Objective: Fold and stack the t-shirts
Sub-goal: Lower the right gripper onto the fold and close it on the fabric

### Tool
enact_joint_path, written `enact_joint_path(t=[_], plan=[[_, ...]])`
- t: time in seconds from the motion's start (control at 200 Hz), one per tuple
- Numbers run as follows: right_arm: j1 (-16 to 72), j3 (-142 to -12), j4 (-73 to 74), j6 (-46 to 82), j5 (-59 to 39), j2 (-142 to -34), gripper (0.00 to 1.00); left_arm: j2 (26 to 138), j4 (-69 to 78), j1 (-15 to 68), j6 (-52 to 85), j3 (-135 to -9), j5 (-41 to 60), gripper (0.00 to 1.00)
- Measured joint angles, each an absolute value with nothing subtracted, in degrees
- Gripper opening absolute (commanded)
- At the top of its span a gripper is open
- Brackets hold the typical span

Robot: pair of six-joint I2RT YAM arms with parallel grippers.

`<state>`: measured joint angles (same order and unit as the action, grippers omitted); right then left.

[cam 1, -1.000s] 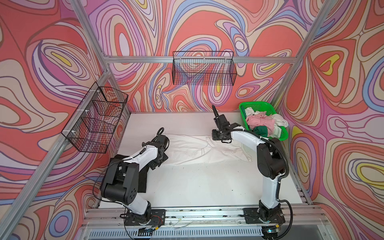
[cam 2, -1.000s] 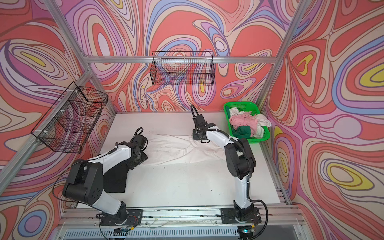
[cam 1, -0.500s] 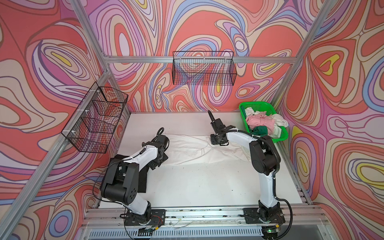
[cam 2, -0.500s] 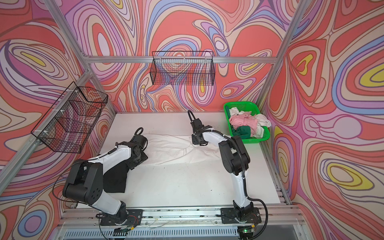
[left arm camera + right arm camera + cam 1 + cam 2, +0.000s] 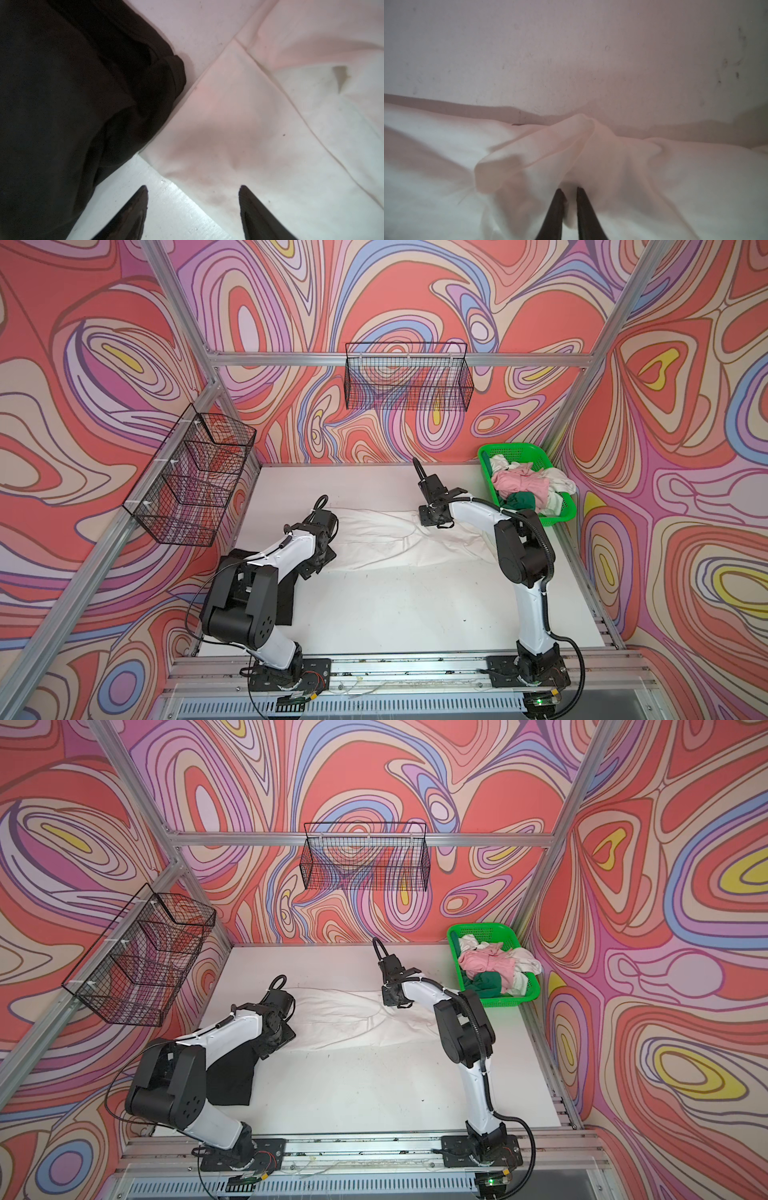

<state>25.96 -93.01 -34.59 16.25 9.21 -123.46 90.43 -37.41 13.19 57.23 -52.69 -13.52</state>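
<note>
A large off-white t-shirt (image 5: 386, 539) (image 5: 353, 1021) lies spread across the middle of the table in both top views. My right gripper (image 5: 570, 190) (image 5: 432, 522) is shut on a raised fold of cloth at this shirt's far edge. My left gripper (image 5: 193, 199) (image 5: 318, 564) is open and low at the shirt's near left corner. One of its fingertips is over bare table and the other is over the off-white cloth (image 5: 239, 128). A black t-shirt (image 5: 62, 104) (image 5: 230, 1081) lies beside that corner, partly under the left arm.
A bright green basket (image 5: 519, 450) (image 5: 486, 930) at the back right holds crumpled pink, white and dark green shirts (image 5: 525, 485). Black wire baskets hang on the back wall (image 5: 407, 381) and the left wall (image 5: 191, 481). An aluminium rail (image 5: 395, 668) runs along the front edge.
My right gripper has come down a little at the off-white shirt's far edge and closed on a fold of it. The left arm has not moved.
</note>
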Motion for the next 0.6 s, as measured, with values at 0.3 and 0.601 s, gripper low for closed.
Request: enact_joint_path(t=[0.3, 0.601], plan=[[25.96, -91.24, -35.48, 16.12, 11.68, -121.71, 0.00, 90.43, -37.43, 13.19, 57.23, -52.69, -13.52, 0.71], [22.98, -89.62, -36.49, 15.66, 13.85, -118.91, 0.00, 90.43, -37.43, 13.19, 57.23, -52.71, -13.52, 0.71]])
